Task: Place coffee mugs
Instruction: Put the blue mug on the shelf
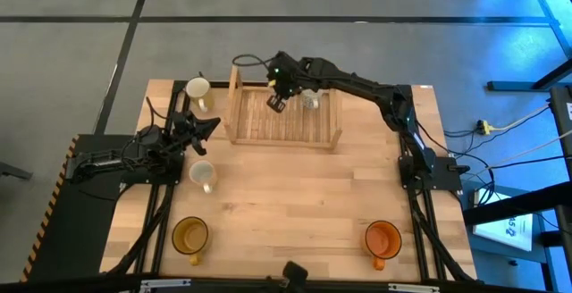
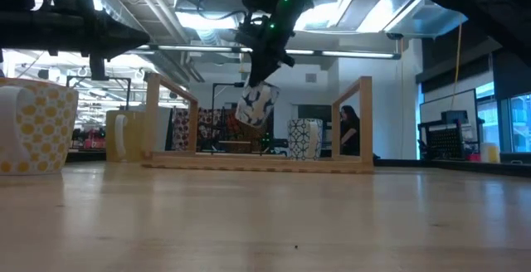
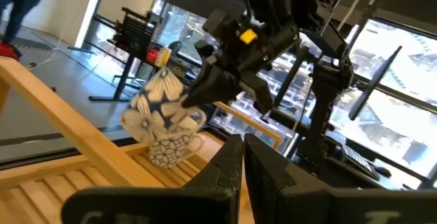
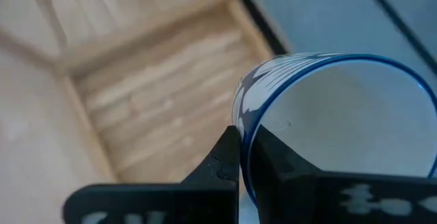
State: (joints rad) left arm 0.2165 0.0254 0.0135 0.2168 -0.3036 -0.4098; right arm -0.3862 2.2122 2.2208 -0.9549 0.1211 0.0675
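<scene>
**benchrat:** Left gripper [image 1: 210,125] first, since it's furthest left: it hovers between the two pale mugs, one by the rack's end [image 1: 197,90] and one nearer the middle of the table [image 1: 203,175]. Its own camera shows the fingers pressed together with nothing in them. Moving right, the right gripper [image 1: 276,102] is over the wooden rack [image 1: 284,125], clamped on the rim of a blue-patterned mug [image 2: 256,104], one finger inside and one outside. That mug hangs clear above the slats. Another patterned mug [image 2: 304,138] already stands upright in the rack just beside it.

**mugwump:** Which way is the held one pointing?

**benchrat:** Tilted. In the low view its long axis leans off vertical, mouth up toward the gripper, base down and slightly aside. I can't see the handle.

**mugwump:** So how would you set it down?

**benchrat:** I'd level it so the base meets the slats flat, keep it apart from its neighbour, lower slowly, and only open once it rests. The amber mug [image 1: 190,236] and orange mug [image 1: 382,238] sit at the near edge, not yet placed.
</scene>
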